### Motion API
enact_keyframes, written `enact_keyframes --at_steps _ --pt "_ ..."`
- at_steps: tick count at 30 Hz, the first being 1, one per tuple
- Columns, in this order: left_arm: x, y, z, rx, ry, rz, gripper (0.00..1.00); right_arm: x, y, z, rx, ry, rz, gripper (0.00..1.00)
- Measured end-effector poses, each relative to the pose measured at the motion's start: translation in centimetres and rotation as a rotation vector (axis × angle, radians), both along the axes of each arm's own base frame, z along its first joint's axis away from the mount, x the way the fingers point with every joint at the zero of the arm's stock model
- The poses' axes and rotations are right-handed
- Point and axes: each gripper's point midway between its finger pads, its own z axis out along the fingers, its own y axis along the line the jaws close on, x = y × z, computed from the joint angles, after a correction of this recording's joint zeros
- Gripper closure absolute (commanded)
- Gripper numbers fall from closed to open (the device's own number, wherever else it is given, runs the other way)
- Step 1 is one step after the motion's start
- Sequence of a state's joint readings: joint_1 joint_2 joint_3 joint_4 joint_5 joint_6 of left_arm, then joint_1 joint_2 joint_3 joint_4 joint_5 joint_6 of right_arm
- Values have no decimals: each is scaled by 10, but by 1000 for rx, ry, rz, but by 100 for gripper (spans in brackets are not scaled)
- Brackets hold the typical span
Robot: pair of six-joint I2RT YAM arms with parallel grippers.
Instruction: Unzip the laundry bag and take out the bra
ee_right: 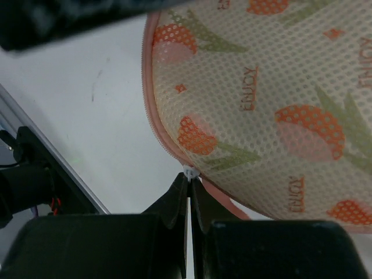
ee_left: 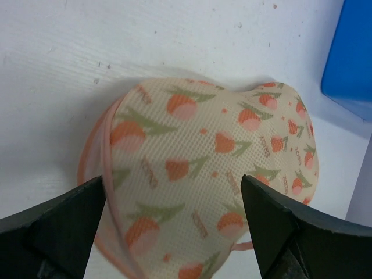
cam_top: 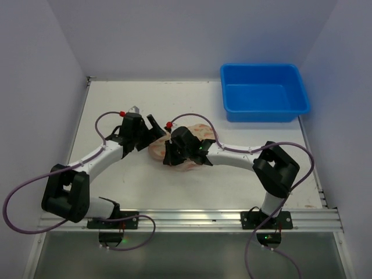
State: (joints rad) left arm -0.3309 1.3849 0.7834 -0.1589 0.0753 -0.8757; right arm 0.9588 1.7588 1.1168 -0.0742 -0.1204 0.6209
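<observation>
- Currently the laundry bag (ee_left: 203, 157) lies mid-worktop (cam_top: 232, 180), between the two arms and well apart from the blue tub (cam_top: 264, 93) at the far right.
- Left gripper (ee_left: 173, 192): released, with one finger on each side of the bag's near lobe. I can't tell whether the fingers touch the fabric.
- Right gripper (ee_right: 189, 183): clenched, its tips pinching the small white zipper pull (ee_right: 189, 172) on the pink trim (ee_right: 150, 110) at the bag's edge.
- Bra: not visible. The bag looks only partly unzipped, so the bra is presumably inside.
- Step in hand, as I judge it: start of the unzip, with the pull grasped and the zip already partly opened.
- Handling: the bag is padded mesh, so probably light, soft and springy. It will likely slide or lift if the pull is dragged with nothing holding the bag down.
- Where to hold: keep the right gripper on the pull tab and follow the curved seam. Pin or pinch the lobe near the trim with the left gripper.
- Risk: the tab is tiny, so the pinch could slip off it.
</observation>
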Motion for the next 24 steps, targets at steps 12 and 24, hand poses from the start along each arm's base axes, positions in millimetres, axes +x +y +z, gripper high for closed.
enact_keyframes --at_steps 12,24 --pt "-54 18 -4 -91 30 115 4 18 23 9 49 -23 -8 100" --pt "-61 4 -19 -184 68 130 91 16 23 2 37 -18 -3 100"
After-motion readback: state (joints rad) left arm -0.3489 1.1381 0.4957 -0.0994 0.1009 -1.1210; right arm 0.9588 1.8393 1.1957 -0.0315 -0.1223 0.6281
